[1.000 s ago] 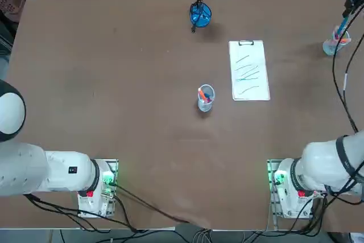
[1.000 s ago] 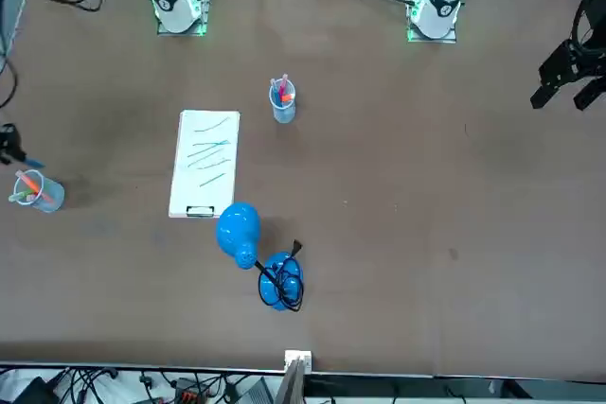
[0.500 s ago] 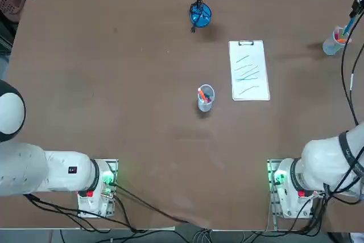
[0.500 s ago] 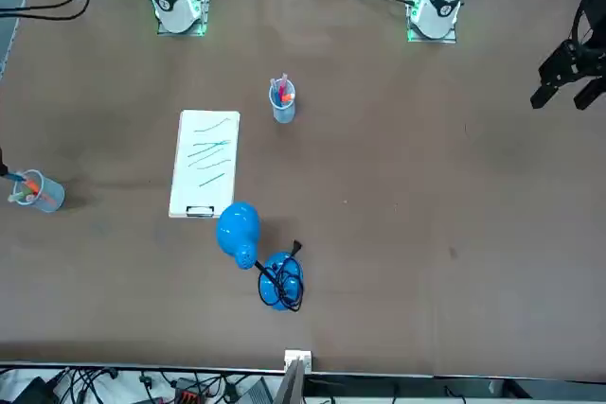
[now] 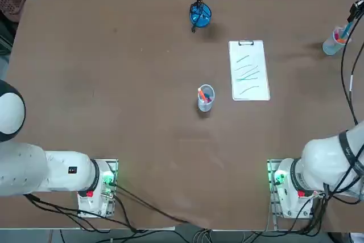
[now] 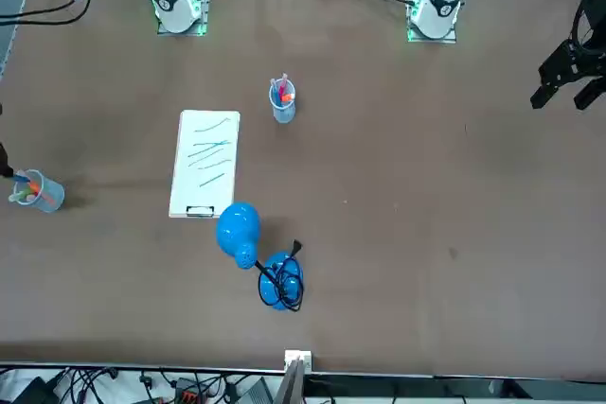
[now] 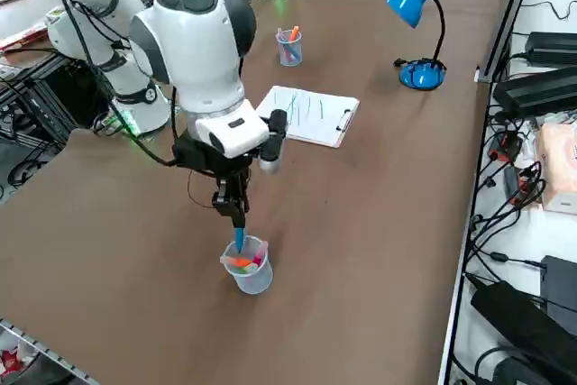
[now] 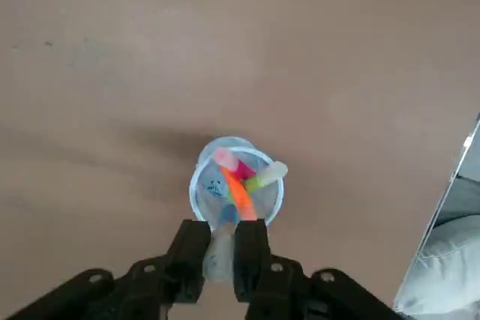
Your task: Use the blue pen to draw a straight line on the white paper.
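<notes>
Shifted slightly: right gripper (image 8: 222,260) over the cup (image 7: 255,280), fingers (image 8: 250,260) closed on the blue pen (image 7: 239,239), tip hidden.

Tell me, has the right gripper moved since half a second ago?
Yes, slightly: in the top view, the right gripper sits nearer the clipboard.

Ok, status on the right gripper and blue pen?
Right gripper shut on blue pen, over the far-right cup. White paper uncovered, already marked.
</notes>
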Motion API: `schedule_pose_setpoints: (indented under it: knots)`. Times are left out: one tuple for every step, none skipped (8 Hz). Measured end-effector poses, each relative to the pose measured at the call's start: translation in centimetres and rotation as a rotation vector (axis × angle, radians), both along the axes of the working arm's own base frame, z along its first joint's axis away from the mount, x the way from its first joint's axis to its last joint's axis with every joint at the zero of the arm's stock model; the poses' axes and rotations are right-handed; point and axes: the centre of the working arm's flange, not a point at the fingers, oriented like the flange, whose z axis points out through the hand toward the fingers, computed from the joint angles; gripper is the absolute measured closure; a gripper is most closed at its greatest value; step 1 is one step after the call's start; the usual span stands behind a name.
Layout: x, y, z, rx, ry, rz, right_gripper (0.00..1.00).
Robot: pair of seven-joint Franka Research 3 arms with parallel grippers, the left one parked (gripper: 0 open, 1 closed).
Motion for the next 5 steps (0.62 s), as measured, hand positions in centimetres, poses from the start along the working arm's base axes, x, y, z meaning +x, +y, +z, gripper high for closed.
schedule_pose_setpoints:
  knots:
    - [-0.1, -0.5, -0.9, 0.002, 0.006, -0.004, 0.78]
    - [-0.1, -0.8, -1.7, 0.006, 0.008, -0.007, 0.79]
    - [0.0, -0.8, -2.3, 0.014, 0.012, -0.009, 0.79]
    - [0.1, -0.7, -2.7, 0.017, 0.016, -0.007, 0.79]
    - [0.1, -0.6, -2.9, 0.019, 0.019, -0.006, 0.78]
